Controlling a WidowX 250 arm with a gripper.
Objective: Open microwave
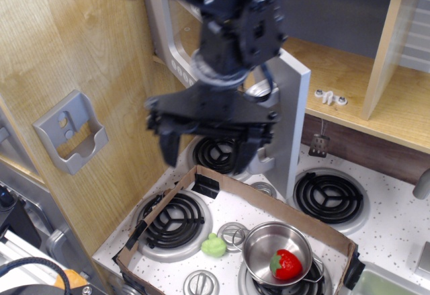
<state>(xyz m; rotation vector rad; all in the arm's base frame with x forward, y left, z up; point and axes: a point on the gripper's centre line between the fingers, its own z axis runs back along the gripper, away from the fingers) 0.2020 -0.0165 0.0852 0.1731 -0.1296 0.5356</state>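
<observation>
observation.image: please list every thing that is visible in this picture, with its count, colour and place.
Silver-grey plastic toy microwave: one, door swung wide open, upper centre against the wooden wall.
Black coil burners: four, on the speckled white stovetop.
Brown cardboard tray: one, lying over the front burners.
Small steel pot: one, silver, inside the tray.
Red toy strawberry: one, in the pot.
Light green toy: one, left of the pot.
Grey plastic wall holder: one, on the left wooden panel.
White clip: one, on the wooden shelf.
Black gripper: one, fingers spread, in front of the open door.
</observation>
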